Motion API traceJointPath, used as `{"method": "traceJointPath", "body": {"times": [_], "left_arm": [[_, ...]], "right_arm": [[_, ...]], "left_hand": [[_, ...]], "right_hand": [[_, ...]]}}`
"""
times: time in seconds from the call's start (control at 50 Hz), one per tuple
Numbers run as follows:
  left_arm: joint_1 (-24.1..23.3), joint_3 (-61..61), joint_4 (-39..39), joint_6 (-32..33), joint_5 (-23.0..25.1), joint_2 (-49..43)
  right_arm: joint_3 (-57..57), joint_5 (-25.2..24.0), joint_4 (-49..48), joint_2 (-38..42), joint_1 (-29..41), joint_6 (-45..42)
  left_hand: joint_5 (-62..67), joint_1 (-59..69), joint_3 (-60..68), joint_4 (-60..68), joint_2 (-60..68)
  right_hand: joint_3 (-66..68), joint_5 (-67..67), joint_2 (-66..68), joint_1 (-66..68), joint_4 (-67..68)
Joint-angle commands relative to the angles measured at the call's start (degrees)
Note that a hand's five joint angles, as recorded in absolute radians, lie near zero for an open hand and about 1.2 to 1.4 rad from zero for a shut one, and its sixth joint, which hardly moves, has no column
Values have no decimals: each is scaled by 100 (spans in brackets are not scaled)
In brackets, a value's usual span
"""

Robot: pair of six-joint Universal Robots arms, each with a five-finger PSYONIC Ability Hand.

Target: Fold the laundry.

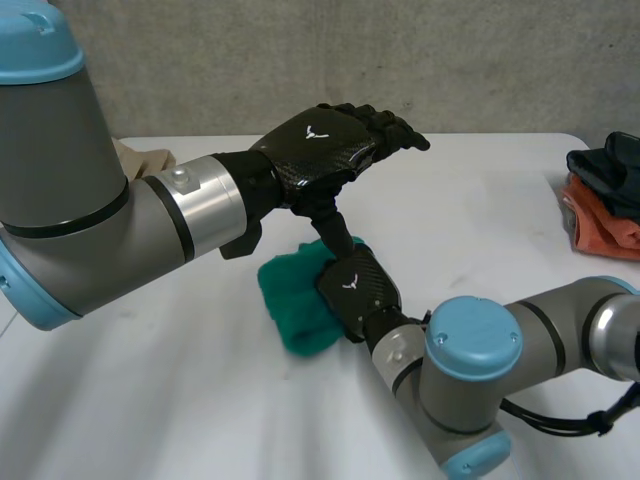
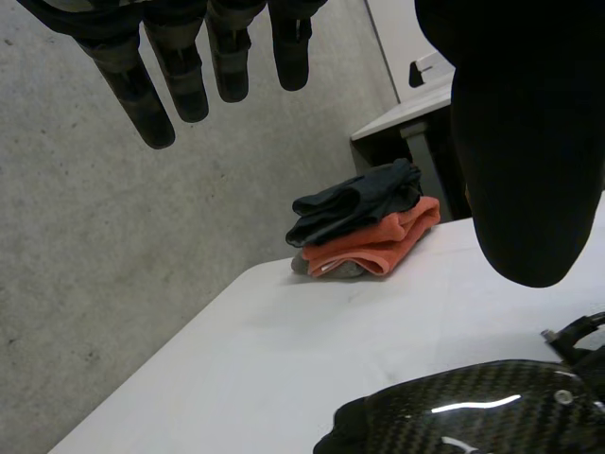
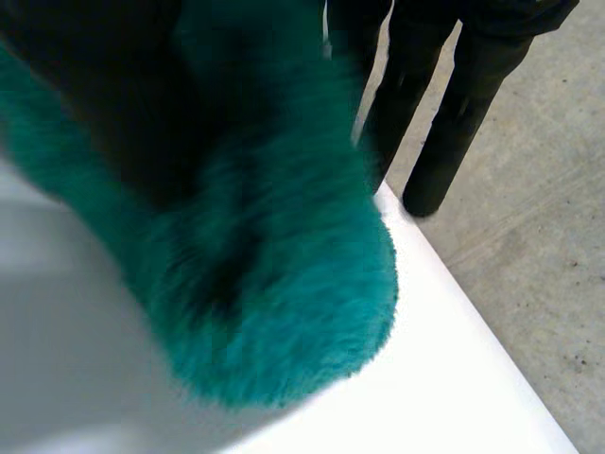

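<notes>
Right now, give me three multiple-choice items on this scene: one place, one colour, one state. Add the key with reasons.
1. Where is the pile of clothes?
A) on the floor B) by the table's right edge C) on a chair

2. What colour is the fuzzy cloth at the right hand?
A) orange B) white C) green

3. How is the left hand?
A) open, holding nothing B) shut on the cloth C) flat on the table

Key:
1 B, it sits at the far right, apart from both hands.
2 C, it is green in the head and right wrist views.
3 A, its fingers are straight and it is raised above the table.
</notes>
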Motion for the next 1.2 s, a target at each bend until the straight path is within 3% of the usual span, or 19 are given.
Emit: {"method": "traceJointPath", "body": {"times": [0.02, 0.22, 0.46, 0.54, 0.64, 0.72, 0.78, 0.88, 0.9, 0.92, 0.94, 1.2], "left_arm": [[8, 46, 0, 6, -6, 11], [35, 380, 43, -99, -50, 195], [43, 486, 272, -670, -287, 310], [35, 354, 281, -670, -279, 310], [17, 275, 290, -670, -287, 257], [8, 179, 290, -670, -287, 222], [-1, 135, 290, -670, -296, 213], [-9, 99, 290, -653, -287, 213], [-9, 108, 290, -644, -296, 222], [-9, 126, 290, -644, -287, 230], [-9, 143, 290, -644, -287, 239], [-158, 152, 290, -653, -305, 424]], "right_arm": [[-524, 42, 31, 49, -95, 40], [-1438, 24, -57, -813, -1219, 382], [-2485, -81, -417, -1051, -3732, 1226], [-2591, -546, -742, -849, -4576, 1437], [-2687, -1879, -1304, 221, -5454, 1700], [-2740, -2461, -1402, 1090, -5947, 1666], [-2705, -2664, -1341, 1540, -6229, 1569], [-2363, -2867, -1332, 1481, -6467, 1393], [-2301, -2894, -1340, 1420, -6485, 1402], [-2188, -2946, -1340, 1254, -6494, 1419], [-2134, -2955, -1340, 1156, -6502, 1437], [-1678, -2991, -1218, -250, -6546, 2754]], "left_hand": [[-266, -99, -198, -162, -195], [-266, -99, -198, -162, -195], [-250, -82, -181, -145, -178], [-250, -82, -181, -145, -178], [-250, -82, -181, -145, -178], [-233, -65, -164, -129, -161], [-233, -65, -164, -129, -161], [-233, -65, -164, -129, -161], [-233, -65, -164, -129, -161], [-233, -65, -164, -129, -161], [-233, -65, -164, -129, -161], [-233, -65, -164, -129, -161]], "right_hand": [[1759, 2029, 1677, 1990, 1830], [1759, 2029, 1677, 1990, 1830], [1759, 2029, 1677, 1990, 1830], [1759, 2029, 1677, 1990, 1830], [1759, 2029, 1677, 1990, 1830], [1759, 2029, 1677, 1990, 1830], [1759, 2029, 1677, 1990, 1830], [1759, 2029, 1677, 1990, 1830], [516, 786, 434, 747, 587], [-3876, -3606, -3958, -3645, -3806], [-5241, -4971, -5323, -5010, -5170], [-5241, -4971, -5323, -5010, -5170]]}}
